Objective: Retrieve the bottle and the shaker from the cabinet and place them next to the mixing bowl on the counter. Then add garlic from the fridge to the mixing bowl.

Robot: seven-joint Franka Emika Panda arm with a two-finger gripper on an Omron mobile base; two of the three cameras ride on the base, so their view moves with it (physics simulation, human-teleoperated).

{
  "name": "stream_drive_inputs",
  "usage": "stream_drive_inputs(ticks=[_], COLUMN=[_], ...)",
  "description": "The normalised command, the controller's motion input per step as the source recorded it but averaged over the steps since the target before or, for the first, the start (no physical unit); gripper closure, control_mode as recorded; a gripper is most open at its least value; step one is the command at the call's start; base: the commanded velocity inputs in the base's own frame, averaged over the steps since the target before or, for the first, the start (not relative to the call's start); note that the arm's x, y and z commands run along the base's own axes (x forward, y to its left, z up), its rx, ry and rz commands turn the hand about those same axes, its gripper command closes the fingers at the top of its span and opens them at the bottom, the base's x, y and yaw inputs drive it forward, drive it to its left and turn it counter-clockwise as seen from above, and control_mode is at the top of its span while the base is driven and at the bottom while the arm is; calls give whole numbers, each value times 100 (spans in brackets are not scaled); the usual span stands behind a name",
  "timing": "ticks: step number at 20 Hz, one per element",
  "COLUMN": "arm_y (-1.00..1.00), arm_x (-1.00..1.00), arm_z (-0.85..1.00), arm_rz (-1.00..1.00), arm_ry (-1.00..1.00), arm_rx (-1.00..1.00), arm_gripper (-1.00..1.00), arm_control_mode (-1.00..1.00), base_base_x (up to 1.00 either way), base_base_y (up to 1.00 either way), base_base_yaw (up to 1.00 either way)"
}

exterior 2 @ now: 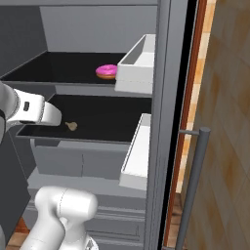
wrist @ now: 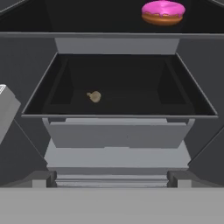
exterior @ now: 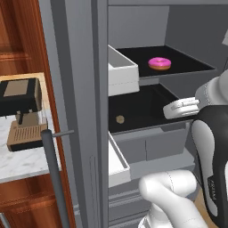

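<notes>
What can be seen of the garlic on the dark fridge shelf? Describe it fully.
The garlic, a tiny greyish-brown lump, is rounded with a small nub on one side, dull and papery-looking. It lies alone on the lower black fridge shelf, left of the shelf's middle in the hand view, resting on the shelf surface with nothing else touching it. The pink-iced doughnut sits on the shelf above, well apart.

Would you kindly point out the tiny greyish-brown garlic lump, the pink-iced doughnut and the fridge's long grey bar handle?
tiny greyish-brown garlic lump [wrist: 94, 96]: hand view, centre of the lump.
pink-iced doughnut [exterior: 159, 63]: left base view, on the icing.
long grey bar handle [exterior 2: 192, 185]: right base view, mid-length of the bar.
</notes>
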Motion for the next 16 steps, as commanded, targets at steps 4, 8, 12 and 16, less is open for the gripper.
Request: stream_drive_inputs(ticks=[4, 8, 12, 16], arm_y=[0, 0, 0, 0], arm_x=[0, 0, 0, 11], arm_z=[0, 0, 0, 0], arm_rz=[0, 0, 0, 0], arm_ry=[0, 0, 0, 15], arm_rx=[0, 0, 0, 0], arm_gripper=[-100, -100, -100, -100], arm_control_mode=[100, 100, -100, -100], base_base_x=[0, 0, 0, 0], base_base_y=[0, 0, 0, 0], base_base_yaw=[0, 0, 0, 0])
